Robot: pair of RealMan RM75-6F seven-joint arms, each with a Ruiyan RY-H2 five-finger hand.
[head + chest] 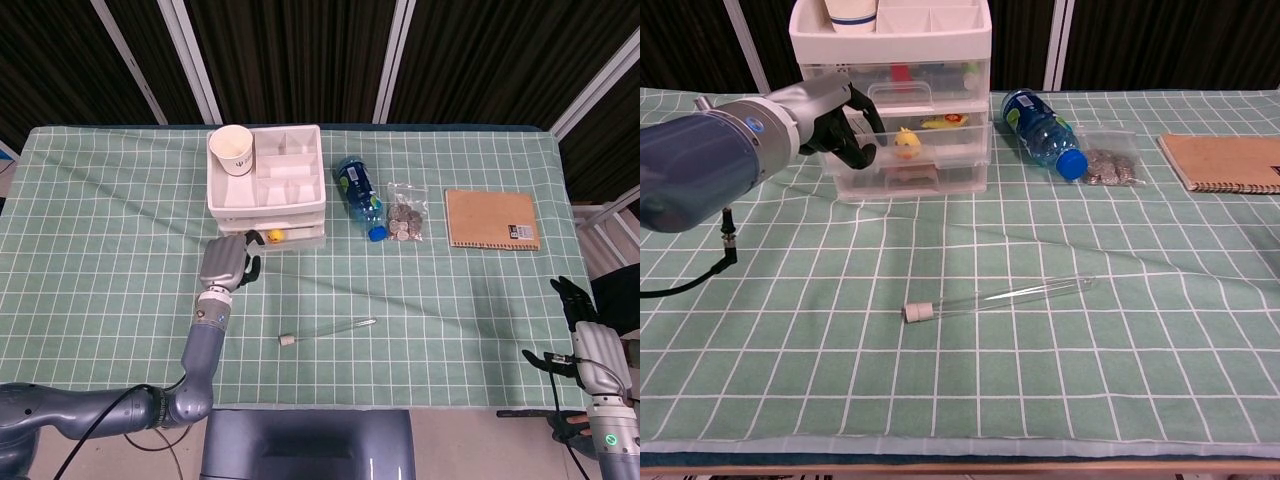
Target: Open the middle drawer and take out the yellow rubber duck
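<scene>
The white three-drawer unit (290, 190) (940, 60) stands at the back of the table. Its clear middle drawer (950, 146) is pulled out a little, and the yellow rubber duck (272, 237) (906, 143) sits inside it, uncovered. My left hand (225, 263) (830, 122) is at the drawer's left front corner, left of the duck, with its dark fingers curled in. I cannot tell whether it touches the drawer. My right hand (580, 345) hangs off the table's near right corner, fingers apart and holding nothing.
A paper cup (231, 148) stands on top of the unit. Right of the unit lie a blue bottle (1040, 135), a bag of coins (1105, 165) and a brown notebook (1225, 160). A glass test tube (1000, 297) lies on the cloth in front.
</scene>
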